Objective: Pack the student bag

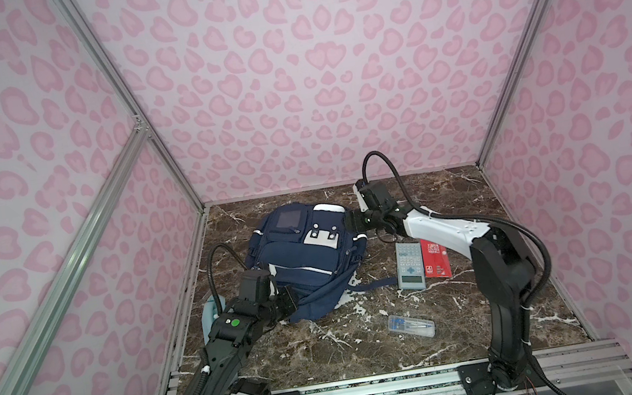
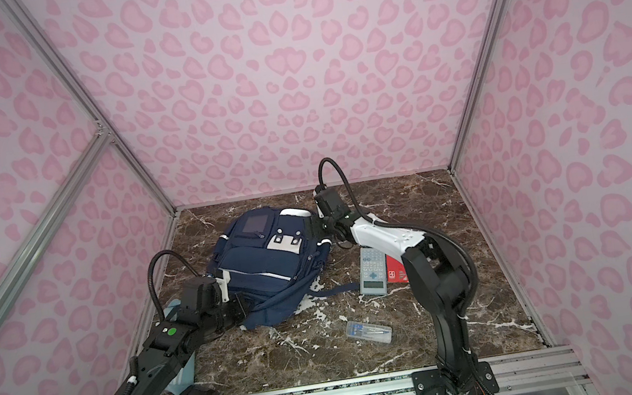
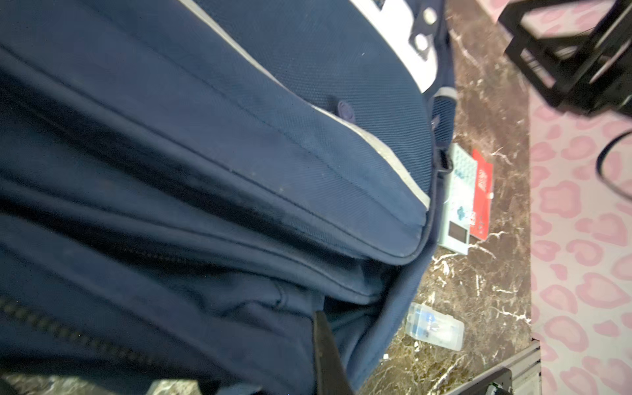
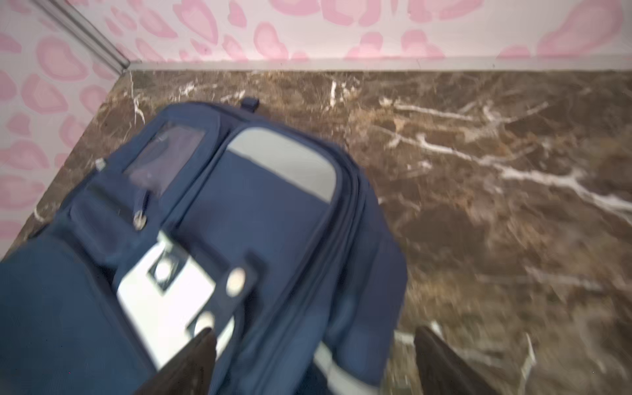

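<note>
On the table (image 1: 328, 358), far left, lies the student bag (image 1: 306, 258), the left gripper (image 1: 290, 299) pinched shut on its near edge, the right gripper (image 1: 352, 223) gaping empty at its far-right side; lifting on one pinch could let the fabric slip.

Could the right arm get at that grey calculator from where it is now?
Probably yes: the calculator lies uncovered on the table close to that arm, whose pincer is open.

Brown marble table (image 1: 452, 196) with navy student bag (image 1: 307, 267), calculator (image 1: 410, 265), red booklet (image 1: 437, 259), clear case (image 1: 411, 325)
</note>
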`<state>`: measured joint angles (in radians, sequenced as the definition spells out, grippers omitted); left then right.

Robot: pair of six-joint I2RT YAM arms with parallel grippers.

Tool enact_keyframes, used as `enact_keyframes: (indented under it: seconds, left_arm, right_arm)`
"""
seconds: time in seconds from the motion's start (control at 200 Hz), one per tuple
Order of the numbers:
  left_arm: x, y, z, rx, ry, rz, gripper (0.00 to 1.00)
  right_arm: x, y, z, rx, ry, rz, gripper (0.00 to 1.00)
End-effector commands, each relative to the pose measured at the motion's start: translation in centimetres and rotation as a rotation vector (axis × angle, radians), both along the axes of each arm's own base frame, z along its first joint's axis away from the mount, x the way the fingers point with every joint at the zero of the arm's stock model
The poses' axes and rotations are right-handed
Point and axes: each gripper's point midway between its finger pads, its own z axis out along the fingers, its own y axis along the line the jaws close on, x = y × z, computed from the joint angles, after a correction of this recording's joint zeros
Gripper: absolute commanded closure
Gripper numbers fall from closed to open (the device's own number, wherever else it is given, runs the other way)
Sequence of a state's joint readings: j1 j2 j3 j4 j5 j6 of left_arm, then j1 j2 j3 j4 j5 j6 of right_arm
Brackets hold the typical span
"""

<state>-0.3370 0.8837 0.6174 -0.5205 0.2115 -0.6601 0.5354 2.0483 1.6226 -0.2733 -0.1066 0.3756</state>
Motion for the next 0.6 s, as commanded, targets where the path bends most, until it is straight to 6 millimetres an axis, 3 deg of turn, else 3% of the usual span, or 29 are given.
enact_keyframes:
  seconds: [0.0,0.09,0.195,0.29,0.305,0.36,0.425,0.465,0.48,0.595]
  left_arm:
    - [1.6,-0.3,0.6,-0.042,-0.068,0.035,0.97]
    - [2.3,0.4,-0.3,-0.017,-0.068,0.090,0.97]
    - [2.9,1.4,-1.2,0.032,-0.066,0.137,0.97]
    - [4.0,3.4,-2.4,0.143,-0.056,0.210,0.97]
    - [4.2,3.8,-2.4,0.171,-0.054,0.220,0.97]
    - [4.8,5.2,-2.7,0.258,-0.037,0.258,0.97]
    - [6.1,5.1,-2.4,0.258,-0.035,0.261,0.97]
    - [7.1,4.9,-2.1,0.250,-0.050,0.259,0.96]
    - [7.4,5.0,-2.0,0.254,-0.053,0.263,0.96]
    - [10.3,6.1,0.4,0.309,-0.094,0.286,0.92]
  right_arm:
    - [0.0,0.9,-4.6,-0.020,0.184,0.030,0.14]
    - [-0.1,1.4,-7.0,-0.065,0.232,0.044,0.14]
    - [-1.7,-0.9,-11.3,-0.163,0.349,0.016,0.15]
    - [-4.1,-2.9,-13.6,-0.202,0.409,-0.005,0.18]
    - [-4.3,-3.2,-12.9,-0.201,0.398,-0.013,0.19]
    - [-5.7,-4.3,-13.2,-0.211,0.411,-0.033,0.23]
    - [-7.3,-4.6,-13.1,-0.202,0.426,-0.019,0.25]
    - [-7.9,-3.8,-12.4,-0.191,0.411,0.039,0.25]
    - [-9.1,-4.0,-13.0,-0.208,0.430,0.062,0.25]
    - [-11.8,-4.4,-11.7,-0.316,0.400,0.090,0.21]
